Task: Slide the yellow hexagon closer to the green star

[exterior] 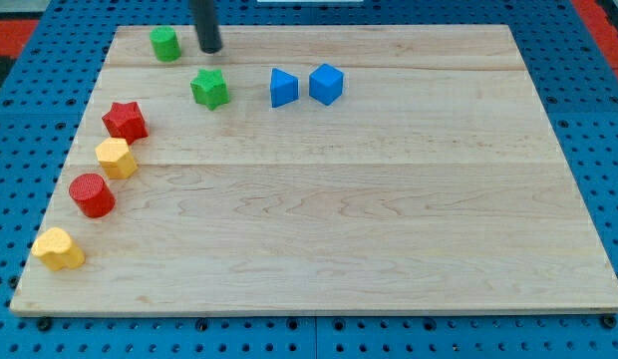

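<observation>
Hovering at the far left of the wooden board (389,199), my tip (210,49) touches no block; a bare rod, no fingers to part or clamp. Green cylinder (165,44) just left of it, green star (209,89) just nearer. Yellow hexagon (116,158) sits at the left edge, well apart from the star, between red star (125,121) and red cylinder (92,194). Yellow heart-like block (58,249) near-left corner. Blue triangular block (282,87) and blue cube (326,84) right of the green star.
</observation>
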